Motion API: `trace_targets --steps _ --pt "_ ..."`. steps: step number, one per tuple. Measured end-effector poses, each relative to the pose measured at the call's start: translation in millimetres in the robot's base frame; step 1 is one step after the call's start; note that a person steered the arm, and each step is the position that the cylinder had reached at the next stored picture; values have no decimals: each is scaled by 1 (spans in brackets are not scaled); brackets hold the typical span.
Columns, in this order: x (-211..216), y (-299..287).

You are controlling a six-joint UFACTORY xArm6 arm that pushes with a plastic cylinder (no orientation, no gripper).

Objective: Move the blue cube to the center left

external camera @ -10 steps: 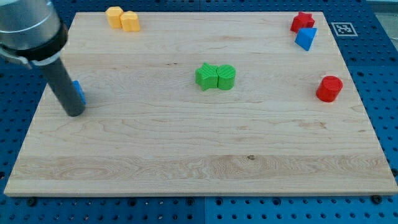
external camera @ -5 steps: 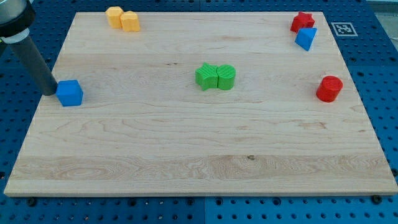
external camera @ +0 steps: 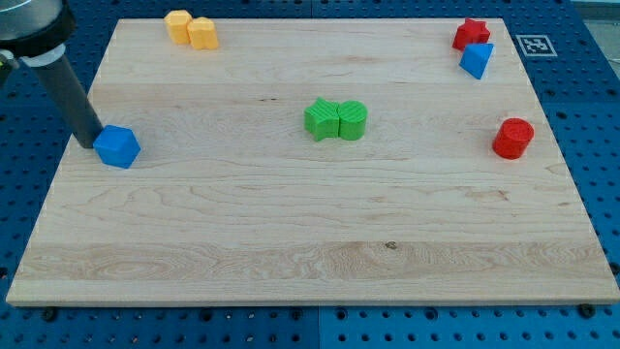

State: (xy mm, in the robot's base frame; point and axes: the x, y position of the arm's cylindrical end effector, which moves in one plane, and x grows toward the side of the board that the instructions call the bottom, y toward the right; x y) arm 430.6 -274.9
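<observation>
One straight dark rod stands in for any claw here, so nothing opens or closes; my tip sits low on the wooden board's left side, touching the upper left face of the small blue cube. That blue cube lies near the board's left edge, roughly midway between the view's top and bottom, turned a little so a corner points toward the view's bottom. The rod rises from the tip toward the view's top left, where the arm's thick dark and grey body leaves the picture. Well apart, near the middle of the light wooden board, two green blocks sit pressed against each other, their exact shapes hard to make out. At the view's top left, two orange-yellow blocks touch side by side. In the top right corner a red star-shaped block sits just above a blue triangular block, the two touching. Lower on the view's right a red cylinder stands alone. The board rests on a blue perforated table, with a black-and-white marker tag beside the board's top right corner.
</observation>
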Motion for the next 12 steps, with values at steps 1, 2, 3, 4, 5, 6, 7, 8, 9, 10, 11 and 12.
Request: trace_targets --steps 1,2,3,4,5,6,7,8,9,10,11,12 --pt "14 -9" --pt "37 -9" --pt "48 -9" --pt "43 0" --pt "38 19" --pt "38 32" --pt "35 39" --pt "31 44" --pt "29 44" --pt "24 44" --pt "14 44" --pt "40 81"
